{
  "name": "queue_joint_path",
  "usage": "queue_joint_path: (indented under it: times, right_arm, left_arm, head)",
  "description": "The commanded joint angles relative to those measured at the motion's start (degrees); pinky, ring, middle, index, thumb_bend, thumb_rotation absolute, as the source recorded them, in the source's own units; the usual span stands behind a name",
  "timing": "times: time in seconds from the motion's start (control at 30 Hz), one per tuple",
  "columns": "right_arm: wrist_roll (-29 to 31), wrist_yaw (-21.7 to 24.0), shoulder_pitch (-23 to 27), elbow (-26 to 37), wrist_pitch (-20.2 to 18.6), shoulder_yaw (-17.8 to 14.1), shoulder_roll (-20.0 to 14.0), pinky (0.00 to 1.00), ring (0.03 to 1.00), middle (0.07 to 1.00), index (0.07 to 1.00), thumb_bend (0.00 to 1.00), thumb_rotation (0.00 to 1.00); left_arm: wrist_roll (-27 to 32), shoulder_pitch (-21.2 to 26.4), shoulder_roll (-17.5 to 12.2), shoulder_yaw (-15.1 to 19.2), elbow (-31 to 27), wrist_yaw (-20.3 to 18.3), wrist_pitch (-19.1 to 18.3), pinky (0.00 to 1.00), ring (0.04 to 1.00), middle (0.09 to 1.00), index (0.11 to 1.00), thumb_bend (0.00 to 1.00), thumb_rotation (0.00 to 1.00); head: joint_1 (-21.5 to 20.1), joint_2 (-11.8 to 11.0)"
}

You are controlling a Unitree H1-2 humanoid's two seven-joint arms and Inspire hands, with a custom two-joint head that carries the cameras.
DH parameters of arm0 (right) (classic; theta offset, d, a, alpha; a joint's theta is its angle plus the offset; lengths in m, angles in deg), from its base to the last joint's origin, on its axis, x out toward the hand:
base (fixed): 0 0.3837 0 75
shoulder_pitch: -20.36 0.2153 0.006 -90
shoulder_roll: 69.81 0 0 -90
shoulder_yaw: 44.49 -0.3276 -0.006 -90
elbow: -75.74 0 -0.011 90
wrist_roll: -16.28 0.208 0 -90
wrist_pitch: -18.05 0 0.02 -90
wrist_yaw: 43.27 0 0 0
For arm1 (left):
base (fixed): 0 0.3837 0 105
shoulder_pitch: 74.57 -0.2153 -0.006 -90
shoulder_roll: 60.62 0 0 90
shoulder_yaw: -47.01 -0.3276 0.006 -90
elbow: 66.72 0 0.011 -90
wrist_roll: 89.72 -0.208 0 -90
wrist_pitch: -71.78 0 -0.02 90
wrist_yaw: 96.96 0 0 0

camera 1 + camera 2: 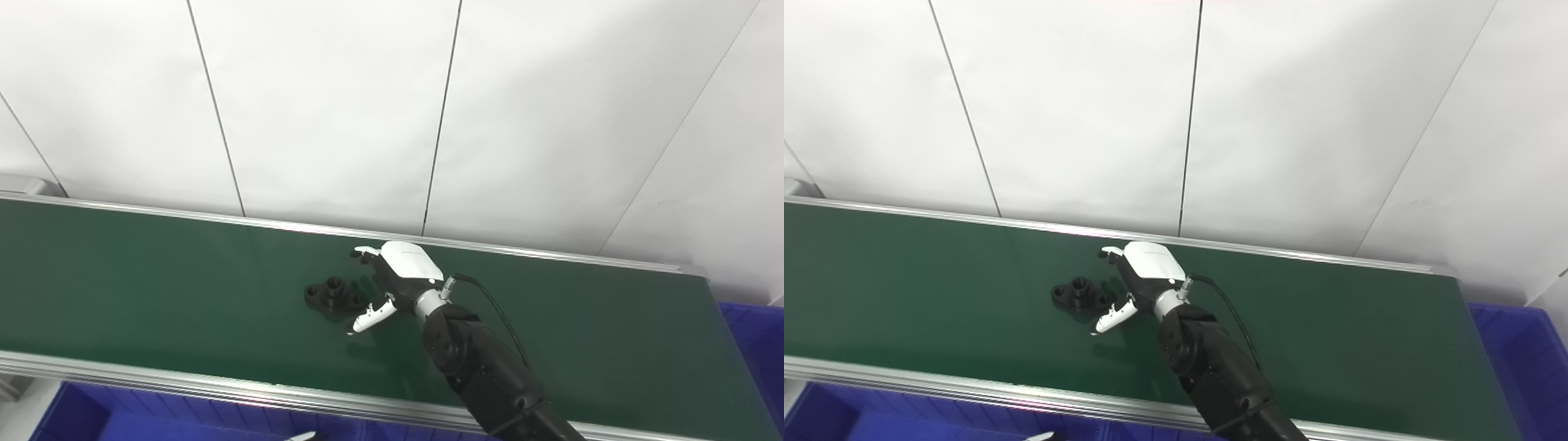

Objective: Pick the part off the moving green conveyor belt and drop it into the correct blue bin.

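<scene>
I see a blue bin (pixel 73 416) at lower left, below the green conveyor belt (pixel 153 288). Mid-belt lies a black flanged part (pixel 332 294). Just to its right my right hand (pixel 392 282) hovers, fingers (pixel 366 250) and thumb spread apart, holding nothing. Another blue bin (pixel 1525 355) sits at far right.

Text on belt (pixel 153 275): none legible.
Text on part (pixel 334 294): none.
Text on hand (pixel 401 272) shell: faint mark, too small to read.
Wall behind belt: no signs.
</scene>
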Motion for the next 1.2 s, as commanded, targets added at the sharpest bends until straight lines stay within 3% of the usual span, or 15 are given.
queue_joint_path:
  times: [0.0,0.7,0.87,1.03,1.1,1.13,1.17]
  right_arm:
    - [-0.6,-1.3,3.0,1.1,2.5,0.0,0.2,0.79,0.815,0.84,0.881,0.77,0.28]
    - [-2.7,1.4,1.9,-0.5,3.6,5.3,0.3,0.76,0.795,0.831,0.866,0.78,0.3]
    - [-3.5,4.7,1.8,-1.0,2.4,6.2,-0.2,0.76,0.803,0.838,0.878,0.76,0.29]
    - [-4.6,6.0,0.6,0.1,2.7,7.3,-1.9,0.64,0.743,0.806,0.839,0.75,0.19]
    - [-5.4,6.5,0.2,0.9,2.5,7.8,-2.6,0.51,0.606,0.671,0.756,0.72,0.08]
    - [-5.6,6.6,0.0,1.2,2.4,7.9,-2.9,0.38,0.457,0.557,0.6,0.61,0.03]
    - [-5.7,7.2,-0.2,1.9,2.5,8.1,-3.4,0.33,0.406,0.518,0.548,0.57,0.02]
  left_arm:
    - [-0.6,-0.1,-0.2,0.5,-1.5,1.0,1.4,0.75,0.807,0.843,0.846,0.91,0.61]
    - [-2.1,-0.5,1.3,0.1,-1.6,2.6,1.4,0.78,0.828,0.864,0.871,0.88,0.68]
    - [-2.8,-0.5,1.4,-0.2,-2.2,3.0,1.4,0.79,0.835,0.87,0.877,0.86,0.68]
    - [-3.2,-0.6,1.6,-0.3,-2.8,3.3,1.4,0.79,0.835,0.87,0.88,0.85,0.68]
    - [-2.9,-0.6,1.6,-0.3,-3.1,3.1,1.4,0.79,0.836,0.871,0.882,0.84,0.67]
    - [-2.8,-0.7,1.6,-0.2,-3.2,3.0,1.4,0.79,0.836,0.872,0.883,0.84,0.67]
    - [-2.8,-0.6,1.6,-0.2,-3.3,3.1,1.4,0.79,0.837,0.873,0.884,0.84,0.67]
  head:
    - [0.0,0.0]
    - [0.9,1.5]
    - [0.9,2.1]
    - [0.7,2.9]
    - [0.6,3.0]
    - [0.6,3.0]
    - [0.5,3.2]
